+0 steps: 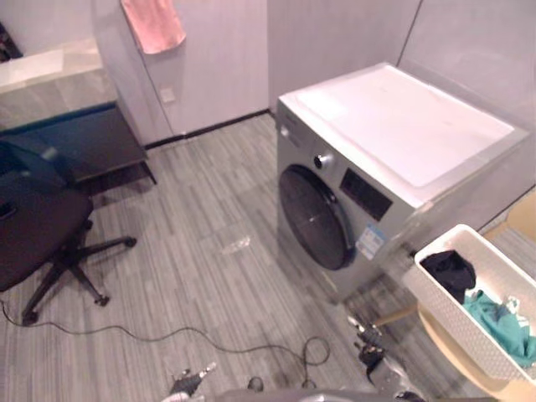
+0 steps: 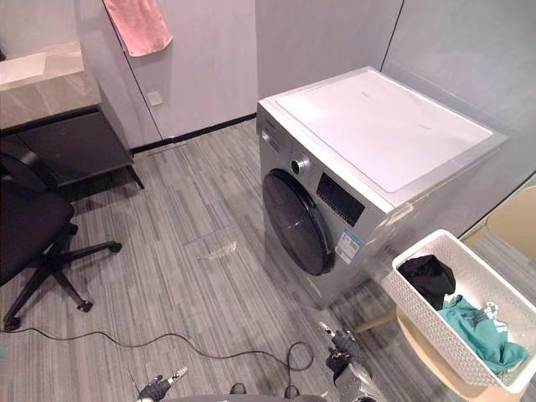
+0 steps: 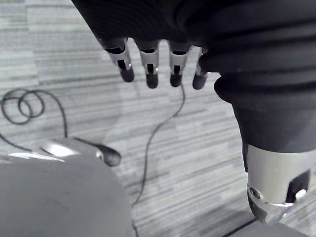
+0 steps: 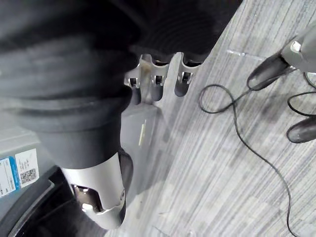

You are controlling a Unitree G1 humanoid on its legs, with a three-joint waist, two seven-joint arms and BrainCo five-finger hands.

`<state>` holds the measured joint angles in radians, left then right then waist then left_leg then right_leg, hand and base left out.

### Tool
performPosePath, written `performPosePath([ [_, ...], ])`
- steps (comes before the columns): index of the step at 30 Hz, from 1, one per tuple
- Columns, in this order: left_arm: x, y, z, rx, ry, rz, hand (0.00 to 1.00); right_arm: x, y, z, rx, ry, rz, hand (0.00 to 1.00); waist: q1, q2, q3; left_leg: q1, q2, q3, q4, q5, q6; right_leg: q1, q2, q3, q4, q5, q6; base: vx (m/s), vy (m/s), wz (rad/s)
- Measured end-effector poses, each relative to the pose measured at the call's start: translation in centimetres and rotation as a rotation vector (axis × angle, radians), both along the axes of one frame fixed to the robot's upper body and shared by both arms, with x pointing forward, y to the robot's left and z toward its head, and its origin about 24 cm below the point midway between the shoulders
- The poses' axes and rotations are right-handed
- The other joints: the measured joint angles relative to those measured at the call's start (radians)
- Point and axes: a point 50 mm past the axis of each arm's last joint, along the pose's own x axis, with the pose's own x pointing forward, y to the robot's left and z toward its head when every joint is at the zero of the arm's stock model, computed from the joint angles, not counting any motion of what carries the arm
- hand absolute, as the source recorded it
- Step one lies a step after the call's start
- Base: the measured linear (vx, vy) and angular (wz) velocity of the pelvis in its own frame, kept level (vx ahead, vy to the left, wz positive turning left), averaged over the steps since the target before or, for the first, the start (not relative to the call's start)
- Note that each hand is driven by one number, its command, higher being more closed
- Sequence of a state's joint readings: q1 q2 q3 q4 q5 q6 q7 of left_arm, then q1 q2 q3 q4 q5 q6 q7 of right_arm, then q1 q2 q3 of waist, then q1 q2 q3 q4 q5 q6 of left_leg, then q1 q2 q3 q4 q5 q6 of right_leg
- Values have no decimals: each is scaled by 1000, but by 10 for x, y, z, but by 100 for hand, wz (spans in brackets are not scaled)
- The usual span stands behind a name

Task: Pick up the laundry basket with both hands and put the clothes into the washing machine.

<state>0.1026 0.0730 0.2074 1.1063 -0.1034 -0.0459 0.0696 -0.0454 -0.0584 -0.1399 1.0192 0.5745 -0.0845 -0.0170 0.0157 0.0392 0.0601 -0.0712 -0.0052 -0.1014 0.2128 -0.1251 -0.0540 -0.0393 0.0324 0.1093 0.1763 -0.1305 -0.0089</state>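
Observation:
A white laundry basket (image 1: 448, 322) stands on a light wooden stool (image 1: 469, 368) to the right of the washing machine (image 1: 394, 126). In the basket lie a black garment (image 1: 450, 270) and a teal garment (image 1: 501, 322). The machine's dark round door (image 1: 314, 216) is closed. My left hand (image 1: 191, 383) hangs low over the floor, far from the basket. My right hand (image 1: 368, 343) hangs low too, a short way left of the basket. In the wrist views the left fingers (image 3: 149, 64) and the right fingers (image 4: 158, 81) are relaxed and hold nothing.
A black office chair (image 1: 42, 234) stands at the left, beside a dark low cabinet (image 1: 92, 142). A pink towel (image 1: 152, 23) hangs on the back wall. A small scrap (image 1: 236, 244) lies on the grey plank floor before the machine.

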Motion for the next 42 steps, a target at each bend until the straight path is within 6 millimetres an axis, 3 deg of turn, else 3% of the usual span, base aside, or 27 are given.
performPosePath([
  [4,1,-4,0,-9,-11,1,0,26,-14,19,-73,-103,39,0,5,17,11,-23,-33,-10,8,2,-5,-63,-29,14,107,-66,4,-57,33,-2],
  [5,1,-7,0,-15,-11,5,0,45,-18,33,-100,-177,52,0,6,24,14,-23,-46,-11,-34,5,-10,-100,-44,29,137,-74,4,-15,65,-3],
  [7,4,-7,0,-12,-15,7,0,65,-22,49,-147,-249,68,0,1,27,32,-50,-55,-2,-8,-21,16,-108,-69,33,142,-78,8,-34,70,7],
  [8,6,-5,1,-2,-20,11,0,79,-25,61,-172,-298,76,0,1,24,38,-76,-46,-15,-4,-21,19,-114,-89,34,149,-83,25,-37,73,-13],
  [9,4,-8,0,1,-13,6,0,93,-27,74,-199,-354,81,0,11,47,38,-75,1,-5,-50,31,-38,-128,-76,54,166,-94,45,-19,80,-27],
  [10,4,-10,0,-4,-8,5,0,98,-29,79,-222,-374,83,0,19,44,43,-71,-4,17,-48,36,-7,-131,-79,75,177,-97,56,43,144,-58],
  [11,3,-9,0,1,-11,3,0,108,-24,89,-250,-410,113,0,33,51,37,-70,-17,41,-54,34,3,-134,-91,105,156,-86,75,79,179,-57],
  [14,5,-7,1,15,-20,-23,0,130,-14,115,-317,-510,179,0,37,42,48,-74,-40,86,-60,37,36,-119,-123,145,68,-44,112,101,188,-40],
  [16,17,-6,6,25,-68,-40,0,141,-18,134,-385,-573,196,0,55,38,52,-75,-53,105,-64,33,46,-98,-145,152,7,-17,125,115,175,-20],
  [21,35,-6,13,42,-148,-85,0,172,-27,179,-544,-679,225,0,62,42,81,-113,-76,105,-67,46,68,-101,-175,157,-77,35,139,60,84,-3],
  [24,38,-11,13,33,-155,-113,0,181,-35,196,-597,-711,227,0,85,51,111,-128,-71,101,-71,52,76,-108,-173,147,-101,58,142,28,14,1],
  [29,36,-13,13,25,-151,-107,0,186,-42,209,-692,-713,256,0,104,55,124,-144,-50,85,-124,78,89,-135,-151,138,-131,101,133,0,-40,1],
  [35,40,-13,14,28,-166,-104,0,191,-59,228,-829,-707,268,0,107,54,160,-153,-43,75,-185,128,85,-164,-146,136,-146,133,131,-60,-41,1],
  [40,53,-13,22,31,-236,-89,0,210,-90,295,-992,-771,219,0,104,62,238,-179,-38,65,-254,203,82,-213,-141,136,-161,180,128,-148,-44,1],
  [42,58,-13,25,27,-266,-76,0,213,-95,307,-1071,-753,239,0,105,65,259,-183,-38,51,-285,225,75,-227,-141,135,-161,180,128,-156,-62,13],
])
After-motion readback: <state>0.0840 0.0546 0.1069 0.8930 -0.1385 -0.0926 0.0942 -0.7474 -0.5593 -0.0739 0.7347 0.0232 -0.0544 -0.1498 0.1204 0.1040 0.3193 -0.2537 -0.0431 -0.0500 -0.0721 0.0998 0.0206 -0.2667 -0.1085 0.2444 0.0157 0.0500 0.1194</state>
